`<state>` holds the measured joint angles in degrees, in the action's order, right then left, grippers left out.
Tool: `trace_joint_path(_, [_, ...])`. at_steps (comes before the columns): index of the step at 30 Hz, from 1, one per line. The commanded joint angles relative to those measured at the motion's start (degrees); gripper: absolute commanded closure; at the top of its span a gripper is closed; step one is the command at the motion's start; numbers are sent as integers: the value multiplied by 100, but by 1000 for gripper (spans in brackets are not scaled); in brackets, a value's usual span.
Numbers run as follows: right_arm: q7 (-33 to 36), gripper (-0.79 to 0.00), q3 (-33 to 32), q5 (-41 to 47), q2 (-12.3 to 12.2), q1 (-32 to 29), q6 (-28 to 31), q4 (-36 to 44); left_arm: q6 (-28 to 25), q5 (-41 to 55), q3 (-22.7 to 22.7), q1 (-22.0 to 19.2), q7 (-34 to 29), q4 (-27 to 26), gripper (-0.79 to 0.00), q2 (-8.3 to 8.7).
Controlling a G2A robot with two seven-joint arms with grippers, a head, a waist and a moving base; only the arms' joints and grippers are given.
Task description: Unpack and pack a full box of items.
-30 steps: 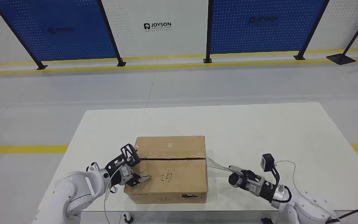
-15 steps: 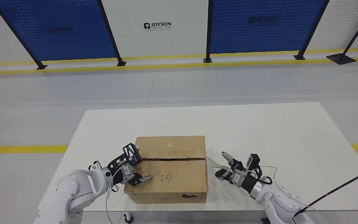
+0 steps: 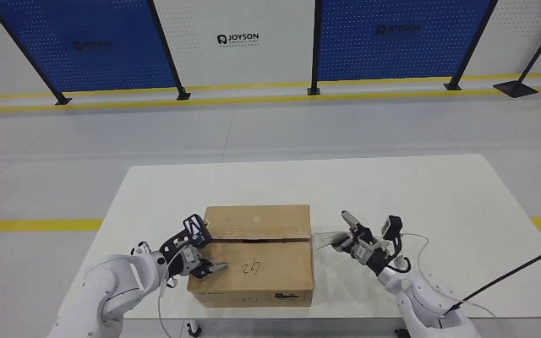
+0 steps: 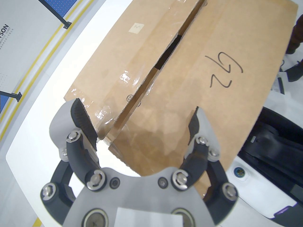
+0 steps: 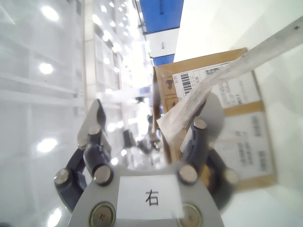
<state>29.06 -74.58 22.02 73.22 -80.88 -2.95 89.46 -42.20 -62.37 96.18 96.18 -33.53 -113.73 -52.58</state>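
While the cardboard box (image 3: pixel 258 253) sits by the near edge of the counter (image 3: pixel 423 194), about midway along it, its two top flaps lie flat with a dark slit (image 4: pixel 165 55) gaping between them. The left jaws stand spread wide at the box's left end, one finger (image 4: pixel 82 119) by the slit's end and the other over the near flap, gripping nothing. The right jaws are just right of the box, likewise released. A strip of tape (image 5: pixel 208 82) runs from the box's right side and lies across one finger (image 5: pixel 216 112).
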Motion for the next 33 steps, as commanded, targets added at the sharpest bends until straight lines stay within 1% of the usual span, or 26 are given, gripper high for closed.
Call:
trace_joint_path(1, [-6,-625,19,-213,-10,54,18,63,6,-15,-4,1,15,-4,-785,4])
trace_joint_path(6, [-4,-702,45,-920,-46,326,184,364,53,-26,29,22,21,-17,-785,15])
trace_joint_path(8, [51,-782,43,-1195,-63,468,260,502,75,-33,52,43,24,-27,-785,20])
trace_joint_path(10, [111,-742,55,-1389,-72,611,413,663,91,-9,84,69,34,-31,-785,24])
trace_joint_path(14, [572,-785,250,-1509,-71,985,458,798,108,18,163,119,28,-46,-785,35])
trace_joint_path(18, [1116,-785,641,-1418,-30,1452,411,738,135,-16,215,179,51,-40,-785,43])
trace_joint_path(21, [1332,-785,1000,-1368,26,1769,463,537,168,36,263,216,82,-1,-785,47])
trace_joint_path(25, [1583,-785,1511,-1218,125,2136,672,211,172,4,325,249,93,-2,-785,57])
trace_joint_path(28, [1662,-785,1787,-476,228,2243,803,-57,189,36,367,282,105,25,-785,62])
trace_joint_path(33, [1680,-785,2078,-287,315,2393,851,-433,180,170,421,317,76,75,-785,72])
